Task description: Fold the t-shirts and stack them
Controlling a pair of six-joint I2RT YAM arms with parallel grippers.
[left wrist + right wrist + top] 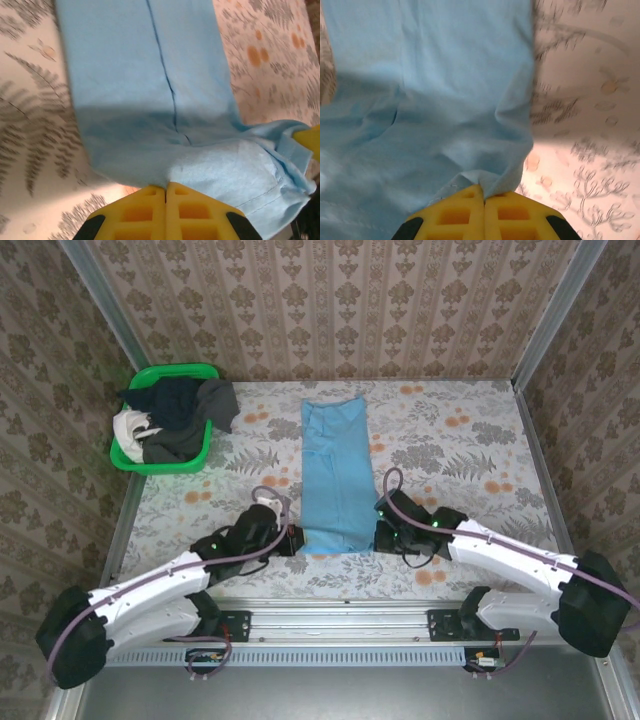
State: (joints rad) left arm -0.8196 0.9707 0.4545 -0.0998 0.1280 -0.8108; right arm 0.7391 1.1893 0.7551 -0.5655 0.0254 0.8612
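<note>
We see the left pincer (165,189) and right pincer (484,192) clamped on near corners of the blue t-shirt (335,470). The shirts (172,420) in the basket (160,467) tangle together, perhaps three. Floral worktop (470,455), patterned walls (330,310).

The top external camera sits high behind the arm bases (222,622), looking down and forward over the whole flower-patterned desk (470,450) from afar. Each wrist camera sits just behind its own yellow plastic tool, the left tool (165,187) and the right tool (484,192), looking forward past the tips at very close range. All three share the near end of the light blue cloth t-shirt (330,530), the wrist views from opposite sides.
</note>
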